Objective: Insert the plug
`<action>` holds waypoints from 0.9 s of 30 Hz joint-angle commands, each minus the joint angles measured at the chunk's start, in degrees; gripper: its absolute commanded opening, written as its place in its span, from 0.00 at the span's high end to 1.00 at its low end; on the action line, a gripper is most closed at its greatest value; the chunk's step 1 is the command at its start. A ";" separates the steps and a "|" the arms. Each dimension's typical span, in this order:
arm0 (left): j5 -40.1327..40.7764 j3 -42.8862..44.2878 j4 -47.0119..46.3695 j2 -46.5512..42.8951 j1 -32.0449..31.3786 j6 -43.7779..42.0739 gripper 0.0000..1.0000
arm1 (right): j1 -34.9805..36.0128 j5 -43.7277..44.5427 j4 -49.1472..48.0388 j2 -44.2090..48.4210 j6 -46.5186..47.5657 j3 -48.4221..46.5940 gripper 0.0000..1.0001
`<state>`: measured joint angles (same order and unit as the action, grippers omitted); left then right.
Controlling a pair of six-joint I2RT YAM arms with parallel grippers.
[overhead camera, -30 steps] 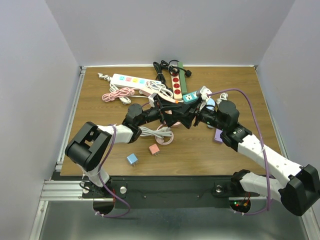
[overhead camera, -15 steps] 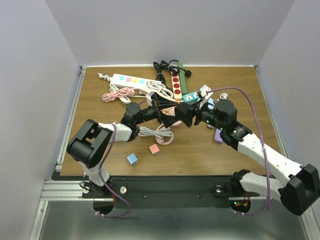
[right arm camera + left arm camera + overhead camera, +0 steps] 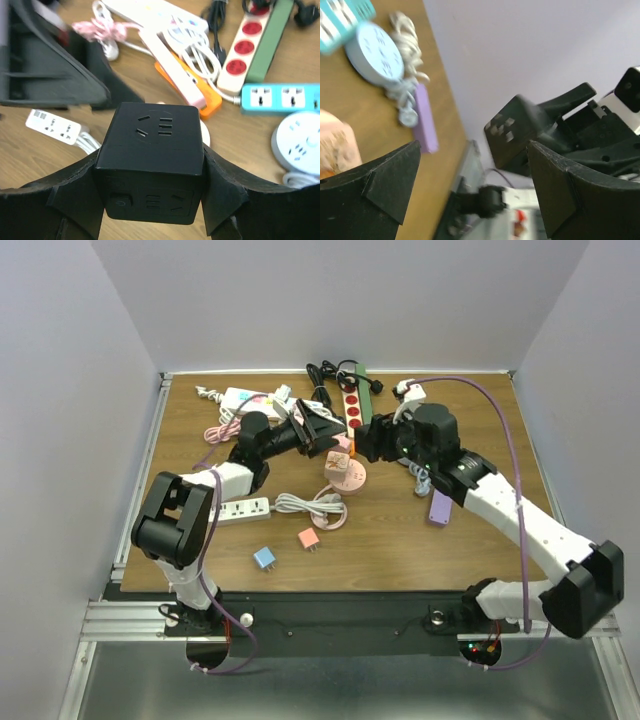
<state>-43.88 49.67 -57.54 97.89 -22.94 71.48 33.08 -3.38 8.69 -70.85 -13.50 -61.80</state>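
Observation:
My right gripper [image 3: 152, 202] is shut on a black cube socket [image 3: 152, 150], one finger on each side of it, slotted faces towards the camera. In the top view the cube [image 3: 366, 440] hangs above the table's middle, and my left gripper [image 3: 318, 428] stands just left of it, wide open and empty. The left wrist view shows the cube [image 3: 515, 130] ahead of the open left gripper [image 3: 475, 192], apart from it. Neither gripper holds a plug; cords with plugs [image 3: 330, 375] lie in the pile at the back.
A pink round socket [image 3: 345, 474] sits under the grippers. Around it lie a white strip [image 3: 240, 509], a red-socket strip [image 3: 352, 410], a purple strip [image 3: 439, 507], a pink cord [image 3: 222, 430], a teal strip [image 3: 280, 98] and small blue [image 3: 264, 558] and pink [image 3: 308, 538] adapters.
The left gripper opened, let go and drew back to the left and far side. The right gripper moved level toward the back with the black cube in it.

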 commanded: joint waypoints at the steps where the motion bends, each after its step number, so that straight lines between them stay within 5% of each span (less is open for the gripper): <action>1: 6.58 8.50 17.69 -5.60 0.35 -25.75 0.01 | -0.47 2.85 6.86 -5.50 -5.91 -5.16 1.00; 9: 17.42 7.11 30.37 -6.39 0.26 -42.02 0.01 | -5.12 -3.21 12.75 -15.28 -11.81 -10.26 1.00; 27: 19.09 10.01 42.16 -1.73 -2.72 -50.92 0.02 | -7.94 -10.60 24.79 -31.89 -11.29 -22.74 1.00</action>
<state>-24.38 57.78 -15.99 95.92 -24.71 23.16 25.10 -12.29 29.98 -102.54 -25.08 -81.03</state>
